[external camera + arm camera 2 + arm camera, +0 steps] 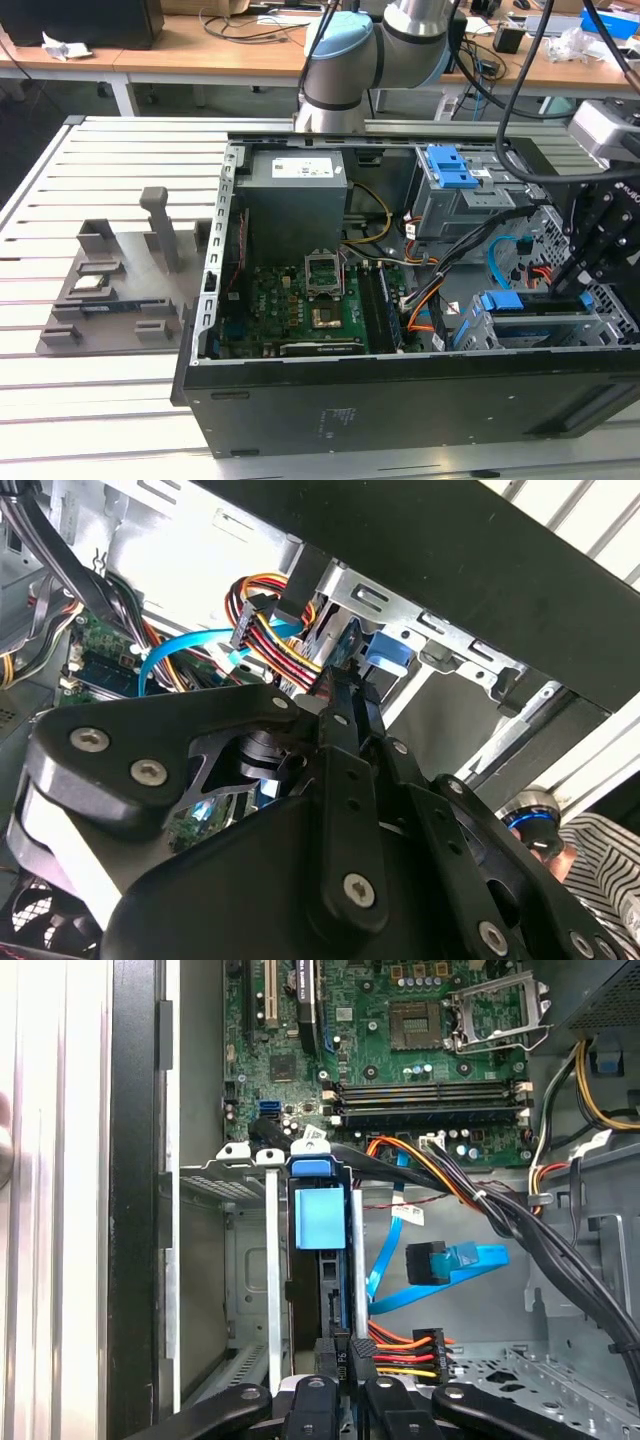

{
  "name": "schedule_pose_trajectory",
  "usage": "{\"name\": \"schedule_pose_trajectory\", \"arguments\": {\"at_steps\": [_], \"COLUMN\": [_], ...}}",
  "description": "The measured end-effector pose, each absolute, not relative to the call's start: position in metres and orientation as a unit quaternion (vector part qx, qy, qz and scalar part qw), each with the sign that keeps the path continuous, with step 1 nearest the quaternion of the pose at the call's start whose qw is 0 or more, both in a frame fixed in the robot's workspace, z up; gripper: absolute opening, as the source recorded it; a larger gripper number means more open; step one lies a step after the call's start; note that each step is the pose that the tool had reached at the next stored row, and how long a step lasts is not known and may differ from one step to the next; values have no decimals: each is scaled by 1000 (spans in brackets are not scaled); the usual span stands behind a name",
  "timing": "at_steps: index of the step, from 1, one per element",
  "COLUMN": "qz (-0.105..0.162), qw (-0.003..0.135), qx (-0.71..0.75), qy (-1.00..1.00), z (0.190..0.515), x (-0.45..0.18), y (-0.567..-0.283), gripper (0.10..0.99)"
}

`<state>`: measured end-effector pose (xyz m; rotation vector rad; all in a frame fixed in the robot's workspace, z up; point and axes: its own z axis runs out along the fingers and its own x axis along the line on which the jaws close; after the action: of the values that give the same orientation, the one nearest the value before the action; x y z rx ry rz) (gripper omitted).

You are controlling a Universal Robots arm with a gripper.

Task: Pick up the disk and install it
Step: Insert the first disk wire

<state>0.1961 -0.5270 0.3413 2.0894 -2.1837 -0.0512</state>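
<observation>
The disk (540,303), silver with a bright blue frame, sits in the metal drive cage (600,325) at the open computer case's corner, on the exterior view's right. In the first wrist view the disk (320,1215) stands edge-on between the cage rails (235,1175), its blue end tab showing. My gripper (563,290) hangs just above it with its black fingers drawn together. Their tips (348,1352) are at the disk's near edge, and I cannot tell whether they touch it. The second wrist view has the gripper (338,690) pointing at the disk's blue frame (385,655).
Bundled power cables (405,1345) and a blue data cable (450,1260) run close beside the cage. The motherboard (300,300), power supply (295,190) and a blue latch plate (450,165) lie inside the case. A grey fixture (110,290) rests on the slatted table. A striped sleeve (600,850) is nearby.
</observation>
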Motion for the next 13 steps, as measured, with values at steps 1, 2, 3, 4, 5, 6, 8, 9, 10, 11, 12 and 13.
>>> {"name": "schedule_pose_trajectory", "arguments": {"at_steps": [1, 2, 3, 4, 5, 6, 8, 9, 10, 11, 12, 13], "qz": [-17, -17, -17, -17, -17, -17, -17, -17, -17, -17, -17, -17], "qw": [59, 59, 59, 59, 59, 59, 60, 60, 60, 59, 59, 60], "qx": [690, 690, 690, 690, 690, 690, 690, 690, 690, 690, 690, 690], "qy": [-721, -721, -721, -721, -721, -721, -721, -721, -721, -721, -721, -721], "z": [341, 340, 339, 338, 338, 337, 335, 335, 335, 334, 334, 335], "x": [196, 196, 196, 196, 196, 196, 196, 196, 196, 196, 196, 196], "y": [-527, -527, -527, -528, -528, -529, -529, -529, -529, -529, -529, -529], "gripper": [169, 169, 169, 169, 169, 169, 169, 169, 169, 180, 180, 243]}}
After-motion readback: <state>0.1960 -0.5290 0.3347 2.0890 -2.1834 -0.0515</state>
